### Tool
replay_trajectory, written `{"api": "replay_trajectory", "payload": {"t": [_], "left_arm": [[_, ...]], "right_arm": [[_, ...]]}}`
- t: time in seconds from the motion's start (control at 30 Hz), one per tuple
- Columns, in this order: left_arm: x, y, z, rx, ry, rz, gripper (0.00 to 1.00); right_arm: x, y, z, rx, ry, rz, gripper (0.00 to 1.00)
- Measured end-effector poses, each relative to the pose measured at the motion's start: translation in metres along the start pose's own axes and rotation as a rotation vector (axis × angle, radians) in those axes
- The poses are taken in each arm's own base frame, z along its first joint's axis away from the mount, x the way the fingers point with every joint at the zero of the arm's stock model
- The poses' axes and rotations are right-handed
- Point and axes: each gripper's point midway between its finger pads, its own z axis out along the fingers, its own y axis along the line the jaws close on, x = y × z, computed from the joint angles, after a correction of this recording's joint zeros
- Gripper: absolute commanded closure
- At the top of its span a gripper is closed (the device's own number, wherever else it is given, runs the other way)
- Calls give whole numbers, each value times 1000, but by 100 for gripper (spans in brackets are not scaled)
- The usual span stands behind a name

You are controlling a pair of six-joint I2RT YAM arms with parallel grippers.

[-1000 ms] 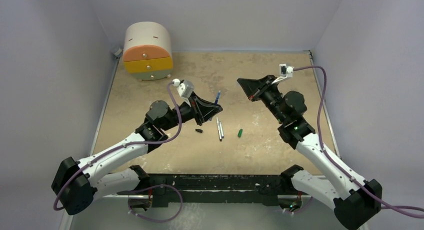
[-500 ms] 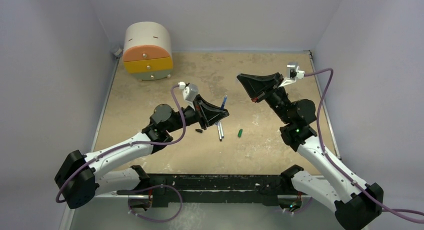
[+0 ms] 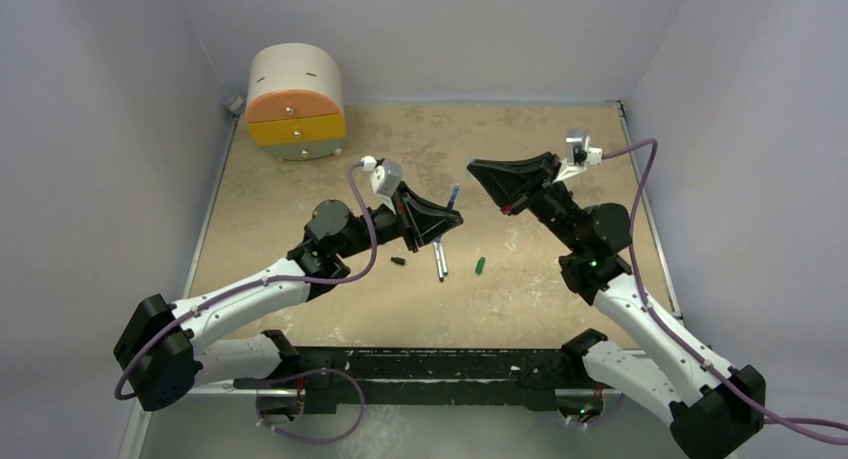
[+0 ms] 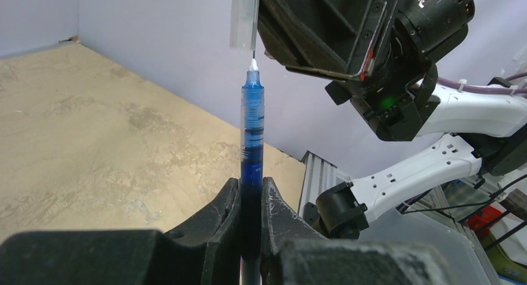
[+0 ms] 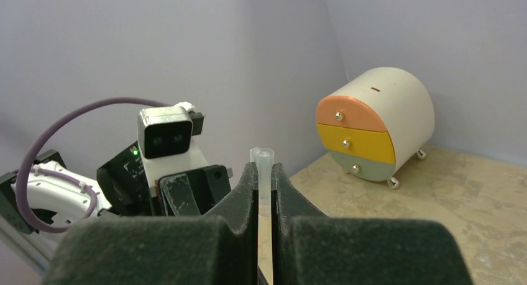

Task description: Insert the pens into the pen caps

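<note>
My left gripper [image 4: 252, 187] is shut on a blue-inked pen [image 4: 252, 136] that stands up out of the jaws, white tip foremost. Just beyond the tip hangs the pale whitish cap [image 4: 243, 17], its open end a small gap from the tip. My right gripper [image 5: 262, 172] is shut on this cap [image 5: 261, 161]. In the top view the left gripper [image 3: 452, 219] and the right gripper [image 3: 474, 167] face each other above the table, with the pen [image 3: 453, 197] between them. Two more pens [image 3: 440, 258], a black cap [image 3: 398, 261] and a green cap [image 3: 480, 265] lie on the table below.
A round drawer unit [image 3: 296, 101] with orange, yellow and grey fronts stands at the back left, and shows in the right wrist view [image 5: 376, 125]. Lilac walls enclose the tan table [image 3: 540, 289] on three sides. A metal rail [image 3: 440, 364] runs along the near edge.
My left gripper has moved right and up with the pen. My right gripper has risen and turned, closing the gap between pen tip and cap.
</note>
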Motion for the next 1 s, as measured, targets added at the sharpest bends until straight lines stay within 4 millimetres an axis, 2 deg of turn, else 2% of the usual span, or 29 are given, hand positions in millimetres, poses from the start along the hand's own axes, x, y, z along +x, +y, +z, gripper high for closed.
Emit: {"api": "replay_trajectory", "payload": {"t": [0.13,0.4,0.73,1.0], "left_arm": [[-3,0,3,2,-4,4,100],[-1,-1,6,6,4,1,100],[3,-4,8,10,26,15,100],[5,-1,8,-10,35,28,100]], "right_arm": [[3,2,-4,-7,5,3,100],[-5,9,-7,-27,-18,-9,100],[6,-1,-2,-8,9,-4,100],[4,1,-2,-13,4,-5,100]]}}
